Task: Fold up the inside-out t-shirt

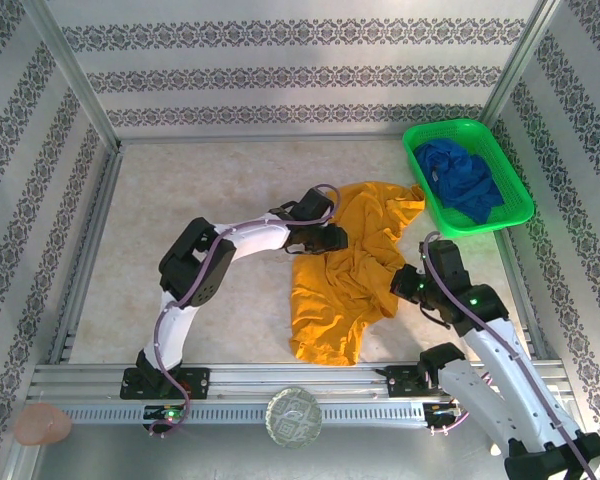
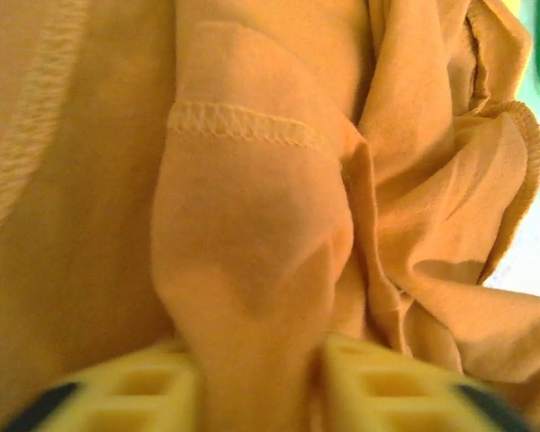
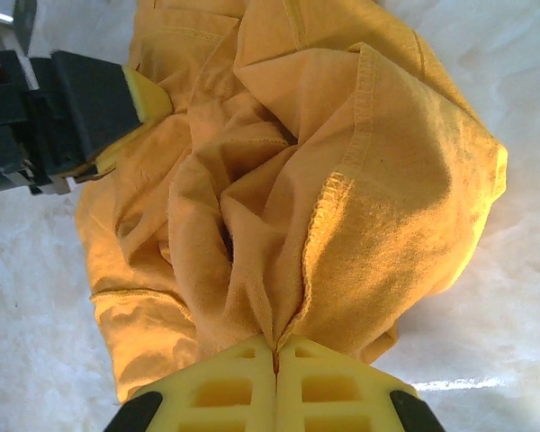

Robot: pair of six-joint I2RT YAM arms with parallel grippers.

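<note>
Two small items sit nearest to us on the front rail [image 1: 280,380]: one round clear disc [image 1: 294,417] and one pinkish lump [image 1: 42,424] at the left corner. Beyond them we count two pincers.

The right pincer [image 3: 276,360] has its yellow fingers pressed together on a bunched fold of the inside-out t-shirt [image 3: 342,180], close to a stitched seam. In the top view this grip sits at the garment's right edge.

We count one such t-shirt. It lies crumpled on the tabletop [image 1: 200,180], roughly in the middle, between the two pincers. Its lower end points toward the front rail and its upper corner reaches toward the far right. The cloth is mustard orange-yellow, soft and deeply creased, with hems and overlock stitching exposed.

The left pincer [image 2: 261,382] pinches a ridge of the same cloth between its two yellow fingers. It grips at the garment's left edge, farther from us than the right pincer.

At the far right stands one green basket [image 1: 445,125] holding one dark blue garment [image 1: 460,180], just beside the t-shirt's upper corner.
</note>
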